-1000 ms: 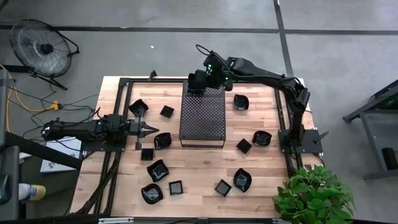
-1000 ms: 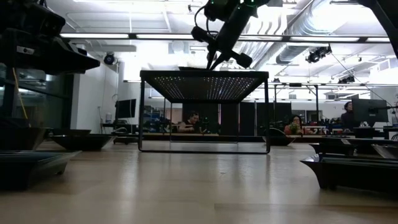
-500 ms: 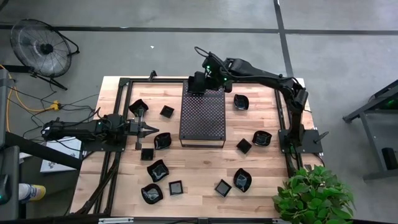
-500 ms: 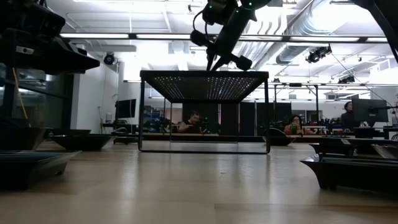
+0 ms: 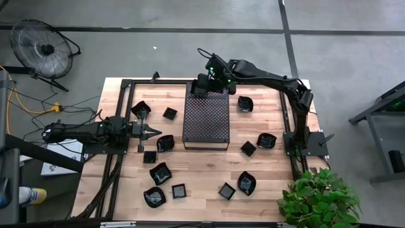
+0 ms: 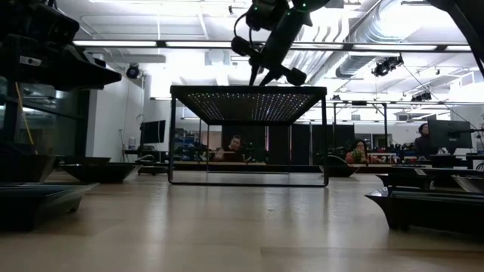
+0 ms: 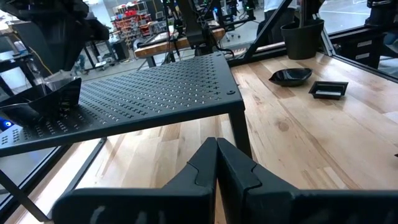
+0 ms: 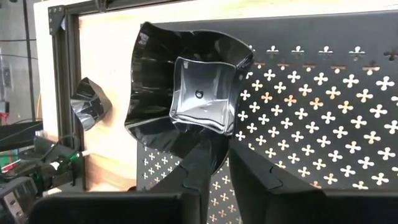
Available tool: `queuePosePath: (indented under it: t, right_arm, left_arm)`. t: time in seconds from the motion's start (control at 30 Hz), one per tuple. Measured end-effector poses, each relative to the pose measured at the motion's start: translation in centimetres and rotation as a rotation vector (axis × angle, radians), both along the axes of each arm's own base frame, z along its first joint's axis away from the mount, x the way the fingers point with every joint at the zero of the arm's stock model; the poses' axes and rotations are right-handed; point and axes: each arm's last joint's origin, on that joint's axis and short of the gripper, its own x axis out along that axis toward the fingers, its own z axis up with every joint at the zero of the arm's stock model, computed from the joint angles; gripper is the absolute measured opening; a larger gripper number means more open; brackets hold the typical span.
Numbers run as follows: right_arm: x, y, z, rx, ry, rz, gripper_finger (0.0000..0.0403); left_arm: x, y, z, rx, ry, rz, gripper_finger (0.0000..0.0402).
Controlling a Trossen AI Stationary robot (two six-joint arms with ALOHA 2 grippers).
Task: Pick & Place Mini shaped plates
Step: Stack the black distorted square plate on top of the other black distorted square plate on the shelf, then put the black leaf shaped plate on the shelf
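Note:
A wavy-edged mini shaped plate [image 8: 186,93] rests on the far left corner of the raised perforated black tray [image 5: 206,120]; it also shows in the left wrist view [image 7: 50,96]. My right gripper [image 8: 227,158] hangs over that corner, slanting down, with its fingers apart at the plate's near rim. Several more mini plates lie on the wooden table around the tray, among them one [image 5: 140,106] at the far left and one [image 5: 245,103] at the far right. At the table's left my left gripper [image 5: 154,131] waits level and shut, holding nothing. My right gripper's fingers stand apart on either side of the plate's near rim [image 8: 208,146]. One finger [image 8: 189,174] lies right against that rim, and I cannot tell whether it touches it. The plate sits upright on the tray.
Black frame rails [image 5: 120,145] run along the table's left and right sides. A potted plant [image 5: 319,199] stands at the near right corner and a fan [image 5: 44,47] on the floor at the far left. People sit far behind the table [image 6: 234,147].

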Motion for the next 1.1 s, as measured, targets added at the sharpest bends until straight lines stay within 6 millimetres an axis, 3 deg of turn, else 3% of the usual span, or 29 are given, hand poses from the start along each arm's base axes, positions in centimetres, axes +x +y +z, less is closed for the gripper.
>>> queuePosePath:
  t: [0.27, 0.47, 0.7, 0.9, 1.1]
  right_arm:
    - [0.2, 2.0, 0.9, -0.021, -0.022, 0.169, 0.0073]
    - [-0.5, 5.2, 2.1, -0.016, 0.025, 0.301, 0.0074]
    - [-2.8, 9.7, 4.2, -0.031, 0.149, 0.36, 0.0074]
    - [-6.0, 12.3, 5.6, -0.121, 0.34, 0.255, 0.0074]
    - [-7.8, 11.8, 6.0, -0.203, 0.469, 0.119, 0.0074]
  left_arm:
    - [0.0, 0.0, 0.0, 0.0, 0.0, 0.0, 0.0001]
    - [0.0, 0.0, 0.0, 0.0, 0.0, 0.001, 0.0001]
    - [0.0, 0.0, 0.0, 0.0, 0.0, 0.001, 0.0001]
    - [0.0, 0.0, 0.0, 0.0, 0.0, 0.001, 0.0001]
    - [0.0, 0.0, 0.0, 0.0, 0.0, 0.0, 0.0001]
